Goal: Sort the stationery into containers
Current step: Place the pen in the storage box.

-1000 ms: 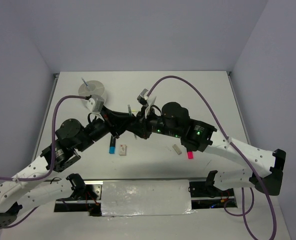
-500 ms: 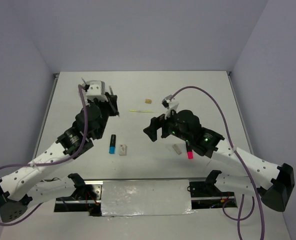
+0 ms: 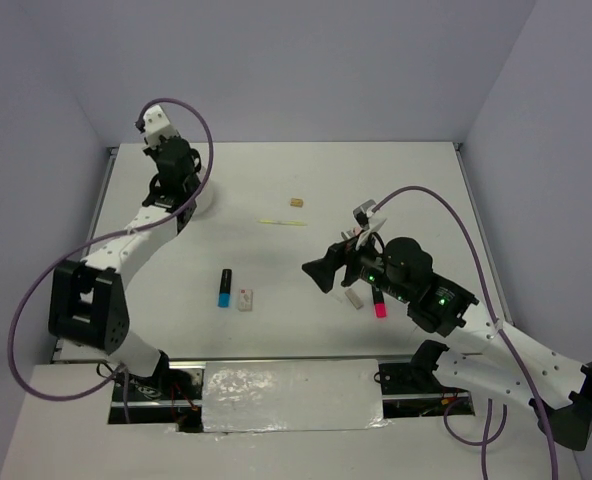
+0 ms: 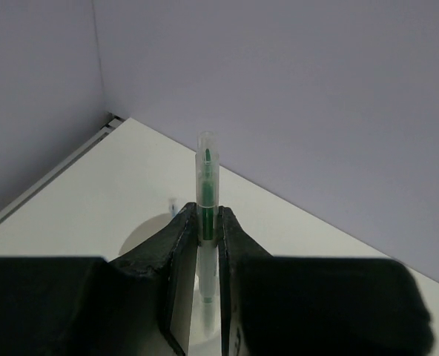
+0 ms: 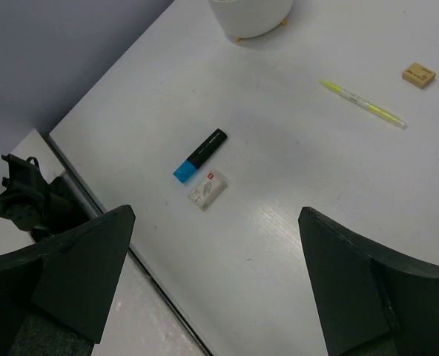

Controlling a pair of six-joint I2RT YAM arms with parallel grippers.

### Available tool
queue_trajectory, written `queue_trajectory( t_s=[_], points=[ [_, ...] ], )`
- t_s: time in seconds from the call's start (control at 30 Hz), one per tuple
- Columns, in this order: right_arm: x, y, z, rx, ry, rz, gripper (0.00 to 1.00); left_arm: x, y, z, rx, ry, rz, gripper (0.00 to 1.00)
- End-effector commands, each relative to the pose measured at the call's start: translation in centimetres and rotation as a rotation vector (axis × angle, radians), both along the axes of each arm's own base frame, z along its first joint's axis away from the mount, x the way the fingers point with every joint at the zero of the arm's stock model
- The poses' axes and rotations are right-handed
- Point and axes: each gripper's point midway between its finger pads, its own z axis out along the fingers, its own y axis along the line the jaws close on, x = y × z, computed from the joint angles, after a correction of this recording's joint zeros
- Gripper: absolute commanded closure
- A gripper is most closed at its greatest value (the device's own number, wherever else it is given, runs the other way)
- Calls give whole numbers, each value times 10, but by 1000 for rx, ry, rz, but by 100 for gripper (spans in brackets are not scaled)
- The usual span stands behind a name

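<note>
Left wrist view: left end effector (image 4: 206, 231) pinches the upright green pen (image 4: 206, 174), white cup (image 5: 249, 15) just below. Right end effector (image 5: 213, 222) gapes wide, empty, blue-and-black marker (image 5: 201, 154) lying ahead of it.

The left arm stretches to the far left, its end effector (image 4: 207, 222) pinched upright on a pen (image 4: 207, 174). The right arm hangs over the counter (image 3: 426, 190) at right-centre, its end effector (image 3: 319, 272) spread wide.

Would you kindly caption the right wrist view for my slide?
Open right end effector over the table: blue-and-black marker, white eraser, yellow-green pen, tan eraser and white cup.
</note>
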Motion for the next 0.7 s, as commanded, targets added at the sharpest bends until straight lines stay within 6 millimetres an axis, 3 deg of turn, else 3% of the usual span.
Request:
queue_trajectory(
  t_s=[0.0, 0.07, 0.1, 0.17, 0.2, 0.27, 0.4, 0.67],
  points=[
    [-1, 1, 12, 40, -20, 7, 0, 29, 15, 27, 31, -120, 44, 100],
    [-1, 2, 18, 49, -24, 15, 0, 39, 19, 23, 45, -122, 52, 100],
    [-2, 3, 20, 52, -25, 25, 0, 48, 21, 9, 52, -99, 57, 100],
    [-3, 7, 25, 64, -28, 41, 0, 57, 24, 9, 58, -108, 66, 99],
    [-4, 8, 27, 69, -29, 49, 0, 63, 25, -4, 67, -80, 74, 98],
    [-4, 9, 32, 78, -38, 52, 0, 70, 24, -9, 72, -81, 75, 97],
    [-5, 9, 41, 88, -61, 60, 0, 79, 24, -39, 82, -44, 75, 93],
    [0, 5, 44, 51, -95, 45, 0, 67, 35, -79, 65, -19, 124, 84]
  ],
)
